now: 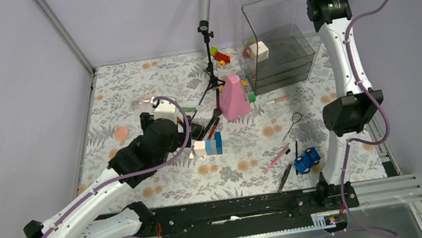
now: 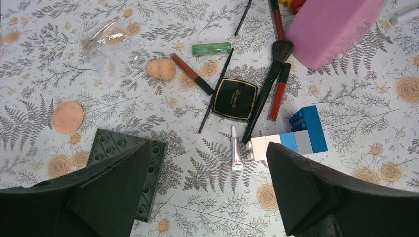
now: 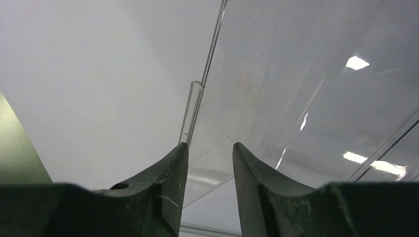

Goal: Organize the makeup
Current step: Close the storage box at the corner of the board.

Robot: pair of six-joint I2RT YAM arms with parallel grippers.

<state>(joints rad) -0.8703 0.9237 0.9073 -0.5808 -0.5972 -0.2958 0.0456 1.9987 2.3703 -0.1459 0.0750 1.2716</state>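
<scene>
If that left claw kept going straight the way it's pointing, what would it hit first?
Most likely the flowered table cover, just beside the small silver tube. The left gripper points down at it, jaws wide, with nothing visible between. Depth is hard to judge from here.

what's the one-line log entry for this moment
left gripper: open, empty, near compact | right gripper: raised at clear box, grip unclear | makeup: scattered on table

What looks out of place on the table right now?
Toys sit among the makeup: a blue-and-white block stack beside the black compact and brush, and a blue toy car next to the loose pencils. A crumpled clear wrapper also lies by the peach sponge.
</scene>
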